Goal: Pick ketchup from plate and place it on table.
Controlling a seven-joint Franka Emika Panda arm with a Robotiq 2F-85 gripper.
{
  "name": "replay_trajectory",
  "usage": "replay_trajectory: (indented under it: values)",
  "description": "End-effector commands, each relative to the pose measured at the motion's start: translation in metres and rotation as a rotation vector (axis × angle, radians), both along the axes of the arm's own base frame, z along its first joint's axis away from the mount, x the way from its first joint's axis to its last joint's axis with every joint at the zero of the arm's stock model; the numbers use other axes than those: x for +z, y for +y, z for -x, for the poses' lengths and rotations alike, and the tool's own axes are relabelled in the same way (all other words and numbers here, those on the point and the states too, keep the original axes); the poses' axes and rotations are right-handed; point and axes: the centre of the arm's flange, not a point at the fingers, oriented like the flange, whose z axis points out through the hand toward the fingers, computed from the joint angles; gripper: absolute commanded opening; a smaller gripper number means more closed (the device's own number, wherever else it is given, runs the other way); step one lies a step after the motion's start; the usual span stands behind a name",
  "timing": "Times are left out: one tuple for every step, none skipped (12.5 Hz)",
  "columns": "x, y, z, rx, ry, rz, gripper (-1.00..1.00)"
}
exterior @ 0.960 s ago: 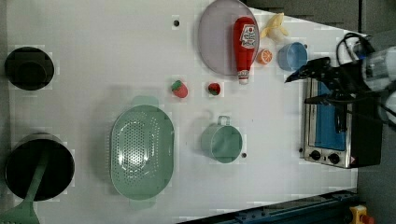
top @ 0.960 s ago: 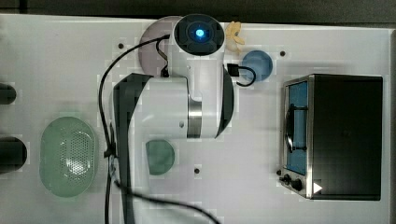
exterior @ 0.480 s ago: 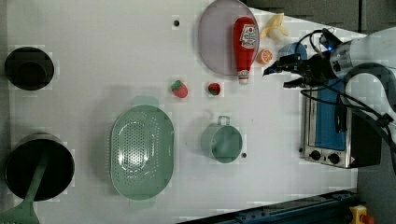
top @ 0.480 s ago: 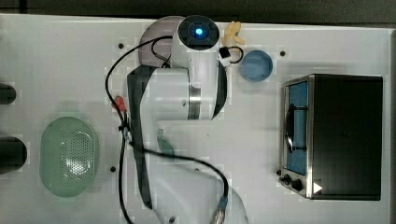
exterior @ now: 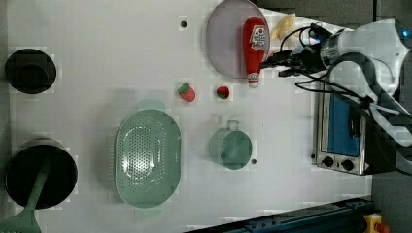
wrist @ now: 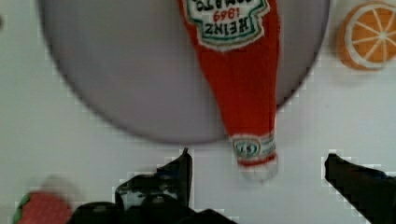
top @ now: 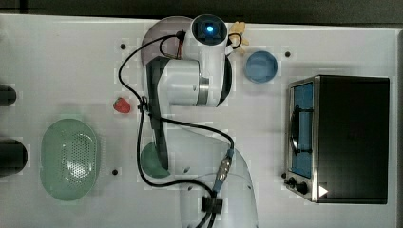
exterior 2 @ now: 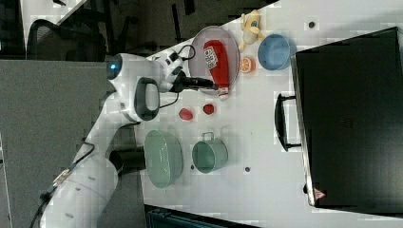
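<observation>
Ketchup bottle (exterior: 255, 44), red with a white-and-red label, lies flat on the pale lilac plate (exterior: 224, 41), its pale-capped neck reaching past the plate's rim over the white table (exterior: 97, 73). The gripper (wrist: 258, 167) hovers at the cap end with its two dark fingers (wrist: 180, 170) spread wide, one on each side of the cap and gripping nothing. In the left view the gripper (exterior: 273, 62) sits just beside the bottle's neck, reaching in from the left view's right. The plate rests against one long edge of the table, near its middle. An orange slice (wrist: 368, 35) lies on the table just beside the plate, with a small blue bowl (exterior 2: 274, 51) and a yellow toy (exterior 2: 250, 24) near it along the same edge. Two small red strawberries (exterior: 187, 92) sit on the table near the cap. Toward the table's middle stand a green mug (exterior: 231, 148) and a green perforated oval basket (exterior: 146, 158). A toaster oven (top: 340, 137) occupies one short end of the table
</observation>
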Motion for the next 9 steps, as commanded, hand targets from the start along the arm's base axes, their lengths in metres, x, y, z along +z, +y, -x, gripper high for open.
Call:
replay_trajectory:
  values:
    - [-0.002,0.017,-0.023,0.091,-0.113,-0.011,1.0]
    - [-0.013,0.019,-0.028,0.099,-0.138,-0.002,1.0]
    - [-0.025,0.019,-0.032,0.113,-0.162,0.012,1.0]
    - [-0.034,0.019,-0.037,0.126,-0.195,0.024,1.0]
    - [-0.043,0.019,-0.04,0.138,-0.221,0.035,1.0]
    - [-0.053,0.02,-0.041,0.147,-0.239,0.04,1.0]
    - [-0.061,0.022,-0.042,0.155,-0.253,0.044,1.0]
    - [-0.068,0.023,-0.042,0.157,-0.271,0.044,1.0]
    - [-0.072,0.025,-0.043,0.159,-0.286,0.043,1.0]
